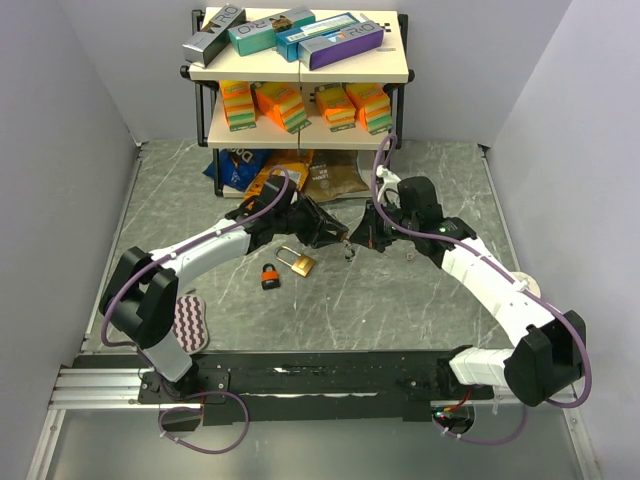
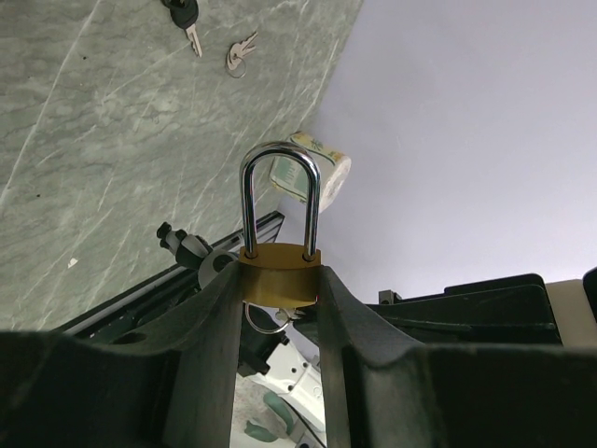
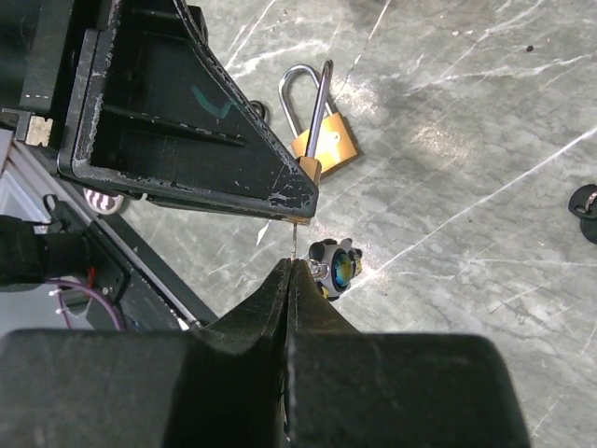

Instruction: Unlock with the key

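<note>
I have the left gripper [image 2: 278,280] at the middle of the top view, its jaws pinching a brass padlock [image 2: 279,266] by the body, lifted off the surface [image 1: 400,300] with the closed shackle pointing away from the wrist. The right gripper [image 3: 291,271] sits just right of it. Its jaws are pressed together on a thin metal blade, the key [image 3: 295,241], whose tip reaches the end of the left jaws where the padlock's underside shows. I cannot tell whether it is in the keyhole. A second brass lock [image 1: 299,263] lies flat just below the left gripper in the top view, with an orange lock [image 1: 271,277] beside it to the lower left. Two loose keys [image 2: 191,23] lie on the surface at the upper left of the left wrist view. At the top centre of the top view stands a shelf [image 1: 300,72]. Its top board carries long boxes [image 1: 290,35] lying flat, its lower board holds stacks of orange-and-green packs [image 1: 300,105], and bags [image 1: 290,175] lie on the surface under it.
</note>
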You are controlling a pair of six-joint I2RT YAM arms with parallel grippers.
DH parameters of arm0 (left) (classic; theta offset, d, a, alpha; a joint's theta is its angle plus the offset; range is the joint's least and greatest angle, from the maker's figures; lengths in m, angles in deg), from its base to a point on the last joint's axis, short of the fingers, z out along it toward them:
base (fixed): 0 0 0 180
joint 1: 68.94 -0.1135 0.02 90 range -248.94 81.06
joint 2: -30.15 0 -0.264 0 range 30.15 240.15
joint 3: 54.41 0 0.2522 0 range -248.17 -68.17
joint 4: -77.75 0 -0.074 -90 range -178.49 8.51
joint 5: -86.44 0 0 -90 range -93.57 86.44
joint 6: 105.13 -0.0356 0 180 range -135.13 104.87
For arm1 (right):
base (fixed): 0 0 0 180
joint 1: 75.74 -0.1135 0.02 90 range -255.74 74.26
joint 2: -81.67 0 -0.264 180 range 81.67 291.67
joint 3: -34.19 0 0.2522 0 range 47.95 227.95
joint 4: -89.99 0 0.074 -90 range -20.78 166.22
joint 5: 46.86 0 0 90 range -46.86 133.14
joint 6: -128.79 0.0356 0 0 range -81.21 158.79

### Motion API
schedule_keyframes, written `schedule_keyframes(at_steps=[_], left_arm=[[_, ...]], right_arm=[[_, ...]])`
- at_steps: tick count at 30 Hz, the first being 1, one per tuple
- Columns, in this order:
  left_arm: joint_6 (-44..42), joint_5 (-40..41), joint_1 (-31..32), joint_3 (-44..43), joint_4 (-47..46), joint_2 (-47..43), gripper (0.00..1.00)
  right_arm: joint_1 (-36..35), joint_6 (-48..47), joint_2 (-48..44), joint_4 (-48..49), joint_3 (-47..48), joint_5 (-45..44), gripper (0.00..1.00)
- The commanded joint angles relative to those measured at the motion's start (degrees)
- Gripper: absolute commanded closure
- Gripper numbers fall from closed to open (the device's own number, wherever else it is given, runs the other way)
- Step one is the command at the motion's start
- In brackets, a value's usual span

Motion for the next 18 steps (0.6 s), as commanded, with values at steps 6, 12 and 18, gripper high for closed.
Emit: schedule_keyframes(at_steps=[6, 12, 18], left_arm=[[2.7, -2.8, 0.7, -3.2, -4.0, -0.1, 0.99], [2.6, -3.1, 0.8, -3.3, -4.0, 0.1, 0.99], [2.3, -3.3, 0.9, -3.3, -4.0, 0.1, 0.99]], right_arm=[[-2.6, -2.5, 1.5, 3.7, 2.4, -2.3, 1.00], [-2.6, -2.1, 2.1, 3.8, 3.0, -4.0, 1.00], [-2.7, -2.1, 2.6, 3.8, 3.6, -5.8, 1.00]])
